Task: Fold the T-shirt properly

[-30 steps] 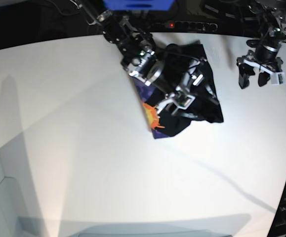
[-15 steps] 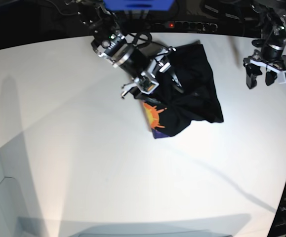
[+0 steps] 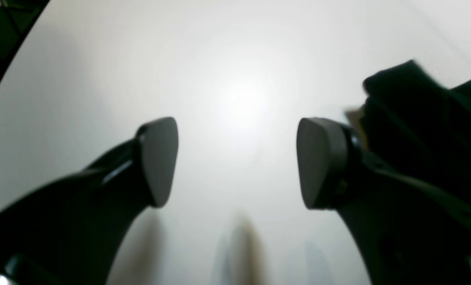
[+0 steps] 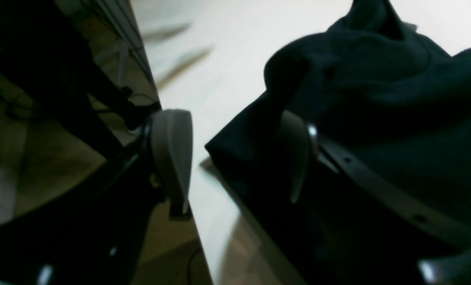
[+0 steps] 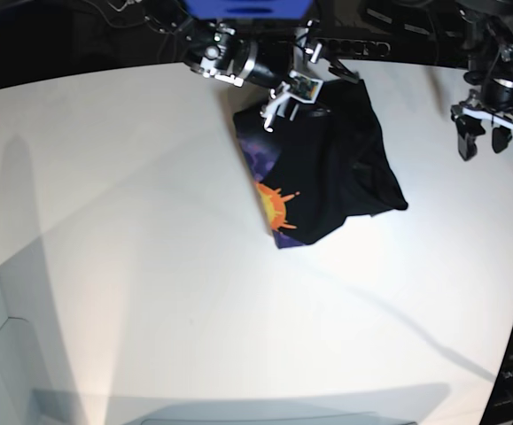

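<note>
- Nearest the base camera lies only bare white table [image 5: 194,310]; nothing of the task sits there.
- Past the middle, toward 12 o'clock, the T-shirt [image 5: 327,168] lies bunched in a dark heap, its orange sun print [image 5: 275,205] showing at the heap's 7 o'clock edge. Its long axis runs roughly from 11 to 5 o'clock.
- At the heap's far edge, about 11 o'clock, the right gripper [image 5: 293,88] hovers with jaws spread wide and empty; in its wrist view one pad [image 4: 172,152] is over the table and the other against the cloth's fold [image 4: 235,154].
- Well off at the shirt's 2 o'clock, the left gripper [image 5: 493,137] hangs over bare table, jaws parted, holding nothing.
- Judging by this, the right arm is far nearer and better placed for the next grasp.
</note>
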### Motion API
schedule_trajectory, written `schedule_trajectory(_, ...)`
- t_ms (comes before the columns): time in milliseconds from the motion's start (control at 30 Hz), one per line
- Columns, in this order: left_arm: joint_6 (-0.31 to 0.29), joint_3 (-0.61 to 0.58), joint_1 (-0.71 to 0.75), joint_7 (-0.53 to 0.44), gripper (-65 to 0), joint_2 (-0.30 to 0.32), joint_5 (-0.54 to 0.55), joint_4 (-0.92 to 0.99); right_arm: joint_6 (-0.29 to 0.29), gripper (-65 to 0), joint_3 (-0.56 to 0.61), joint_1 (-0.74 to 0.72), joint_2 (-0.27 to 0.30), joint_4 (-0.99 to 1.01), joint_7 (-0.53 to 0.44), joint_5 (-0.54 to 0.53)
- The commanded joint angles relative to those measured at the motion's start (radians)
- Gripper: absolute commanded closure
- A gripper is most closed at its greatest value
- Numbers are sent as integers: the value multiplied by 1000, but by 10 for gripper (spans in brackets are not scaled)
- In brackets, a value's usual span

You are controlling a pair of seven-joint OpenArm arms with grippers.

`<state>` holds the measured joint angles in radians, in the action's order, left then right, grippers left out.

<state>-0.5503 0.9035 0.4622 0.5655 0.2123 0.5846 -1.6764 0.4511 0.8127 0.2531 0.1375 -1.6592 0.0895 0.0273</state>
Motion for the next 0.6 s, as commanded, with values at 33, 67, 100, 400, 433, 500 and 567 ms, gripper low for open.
schedule_trajectory(33,-4,47,5,-25,-454,14,15,-34,5,-355,-2,15,-11,-65,-40,-5)
schedule_trajectory(67,-4,55,5,-25,-454,12,15,-41,5,-355,-17,19,-11,-85,-40,-5)
schedule_trajectory(100,-4,61,5,-25,-454,11,15,-49,5,-355,-31,21,-14,-105,-40,-5)
schedule_trajectory(400,-4,35,33,-15,-454,-98,16,-245,5,-356,-135,12,-65,-126,-30,-7)
schedule_trajectory(433,-4,15,33,4,-454,-113,16,-270,4,-356,-160,12,-66,-126,-30,-7)
schedule_trajectory(500,-4,-17,33,64,-454,-139,16,-310,4,-356,-215,13,-66,-131,-32,-7)
schedule_trajectory(567,-4,-56,31,118,-454,-175,16,-321,4,-356,-281,13,-66,-131,-30,-7)
